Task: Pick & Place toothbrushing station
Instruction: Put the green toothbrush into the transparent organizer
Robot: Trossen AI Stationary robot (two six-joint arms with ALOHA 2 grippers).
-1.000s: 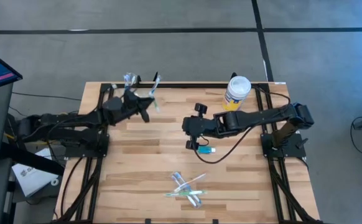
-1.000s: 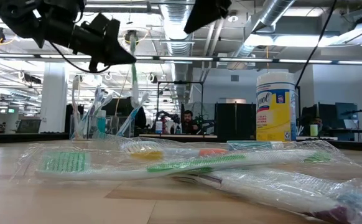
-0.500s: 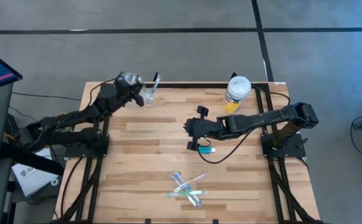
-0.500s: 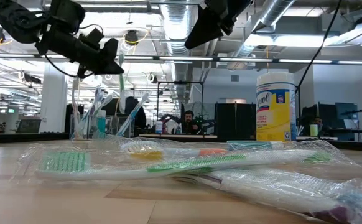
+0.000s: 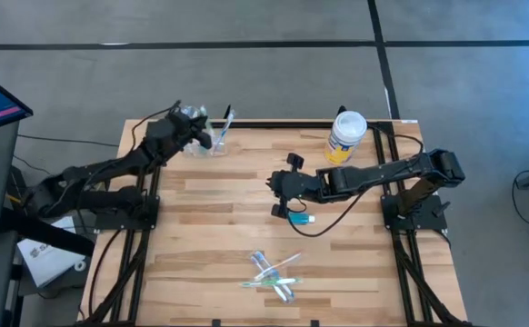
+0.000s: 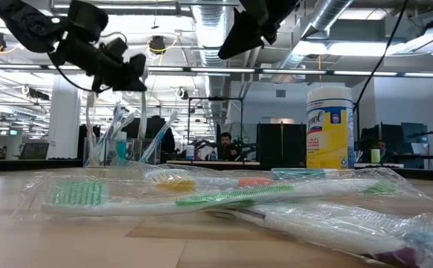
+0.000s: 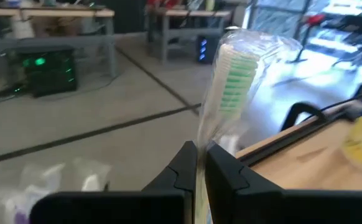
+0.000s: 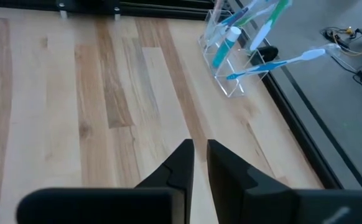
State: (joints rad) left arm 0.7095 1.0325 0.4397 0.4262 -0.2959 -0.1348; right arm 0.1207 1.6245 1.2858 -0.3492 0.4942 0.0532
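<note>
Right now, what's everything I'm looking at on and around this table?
Table: one, light wood, centre.
Clear holder: one, far left corner, holding toothbrushes and a teal tube.
Wrapped toothbrush: one, green bristles, clamped in the left gripper above the holder.
Wrapped toothbrushes: a small pile, green and white, near edge.
Wipes canister: one, yellow with white lid, far right.
Small teal item: one, mid-table under the right arm.
People: seated in the room behind.
Left gripper: shut on the wrapped toothbrush.
Right gripper: above mid-table, holding nothing.
</note>
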